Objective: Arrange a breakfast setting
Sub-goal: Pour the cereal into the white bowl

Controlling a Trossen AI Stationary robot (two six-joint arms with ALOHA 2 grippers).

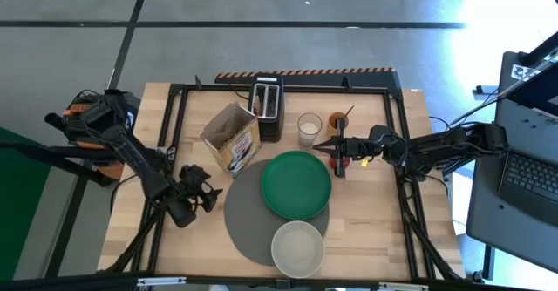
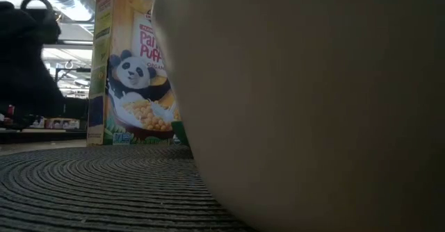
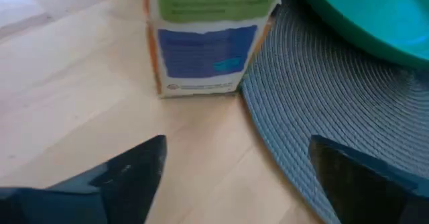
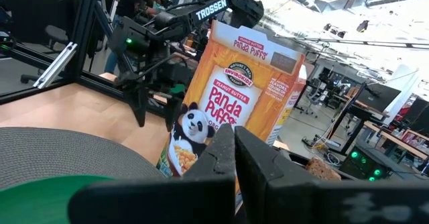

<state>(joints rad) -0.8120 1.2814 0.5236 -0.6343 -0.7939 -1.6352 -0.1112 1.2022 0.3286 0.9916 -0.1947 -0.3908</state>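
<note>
Green plate [image 1: 296, 185] and pale bowl [image 1: 297, 248] on grey mat [image 1: 247, 213]; left gripper [image 1: 207, 192] jaws apart beside mat, right gripper [image 1: 336, 154] jaws together.

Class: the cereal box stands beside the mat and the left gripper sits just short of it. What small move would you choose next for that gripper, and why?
Probably back the left gripper away from the cereal box. Its jaws stand open and empty, and the box stands upright by the grey mat, so the box seems placed. The right gripper is shut beside the green plate.
</note>
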